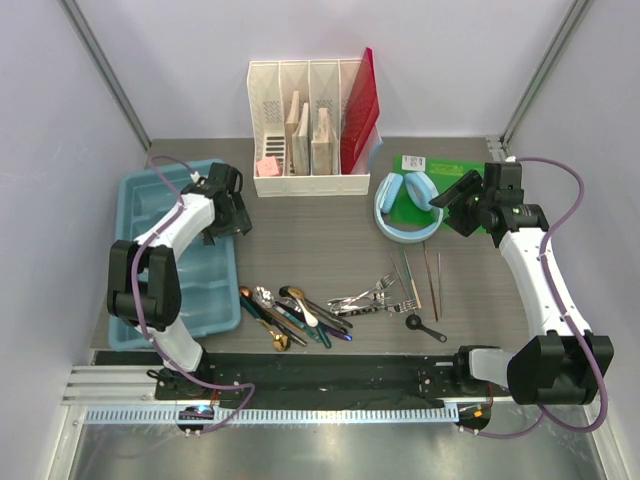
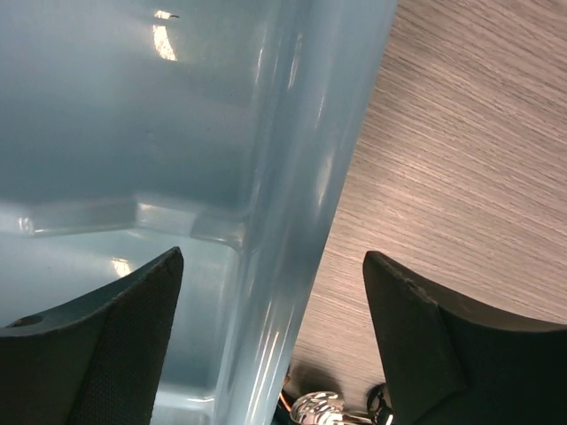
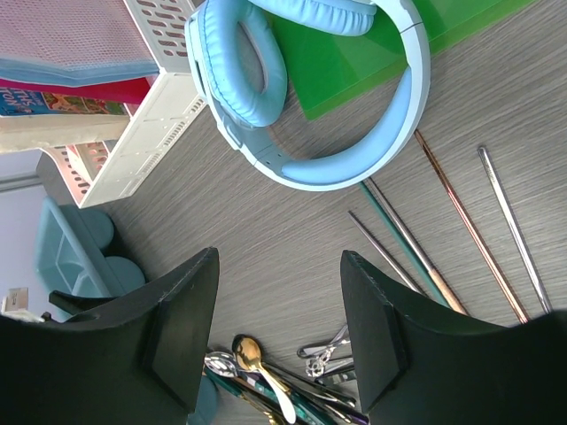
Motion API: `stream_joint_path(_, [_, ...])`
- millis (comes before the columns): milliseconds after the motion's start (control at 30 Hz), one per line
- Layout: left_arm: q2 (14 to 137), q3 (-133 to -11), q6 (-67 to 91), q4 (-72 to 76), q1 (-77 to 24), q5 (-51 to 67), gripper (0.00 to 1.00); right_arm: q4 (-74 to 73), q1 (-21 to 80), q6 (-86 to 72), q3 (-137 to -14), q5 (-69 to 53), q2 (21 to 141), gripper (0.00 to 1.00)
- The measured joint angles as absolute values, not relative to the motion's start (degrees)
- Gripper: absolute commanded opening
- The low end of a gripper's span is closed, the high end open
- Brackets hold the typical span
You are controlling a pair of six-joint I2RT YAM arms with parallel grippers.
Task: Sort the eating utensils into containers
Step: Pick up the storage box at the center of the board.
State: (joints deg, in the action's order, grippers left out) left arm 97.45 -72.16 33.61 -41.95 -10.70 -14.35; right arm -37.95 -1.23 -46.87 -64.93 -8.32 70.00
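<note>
Several utensils, both wrist views

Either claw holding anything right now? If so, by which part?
Nothing is held. The left claw stands open over a side wall of the cutlery tray; the right claw is open and empty above the table, near the headphones.

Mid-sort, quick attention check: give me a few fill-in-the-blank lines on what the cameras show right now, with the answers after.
1. The headphones rest partly on a flat ____ sheet.
2. The right pincer has its jaws ____, with nothing between them.
3. The left pincer hovers astride the side wall of the light ____ cutlery tray.
4. The slotted file organizer at the back is ____.
Missing words: green; open; blue; white.
</note>
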Motion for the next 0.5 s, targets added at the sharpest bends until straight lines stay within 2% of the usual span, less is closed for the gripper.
stream_joint_path(100, [97.8,-72.05,33.34,-41.85,-10.7,-13.85,0.75,-37.95,-1.23,-46.89,-64.9,-8.47,70.0,0.62])
stream_joint_path(200, [97.62,-69.12,33.36,-39.77,-10.7,-12.49,0.63,-37.95,-1.23,-46.89,-64.6,-8.82,70.17,0.62])
stream_joint_path(233, [97.62,-67.64,33.36,-39.07,-10.7,-11.9,0.56,-37.95,-1.23,-46.89,-64.58,-9.02,70.46,0.63])
stream_joint_path(300, [97.65,-64.34,33.45,-38.52,-10.7,-10.5,0.48,-37.87,-1.23,-46.89,-64.53,-9.39,71.2,0.62])
stream_joint_path(400, [97.71,-63.2,32.23,-38.48,-10.7,-8.69,0.02,-37.85,-1.23,-46.89,-64.4,-9.82,72.23,0.62])
stream_joint_path(500, [97.78,-63.61,27.59,-39.35,-10.98,-9.78,0.0,-37.87,-1.23,-46.89,-64.31,-10.26,73.03,0.62])
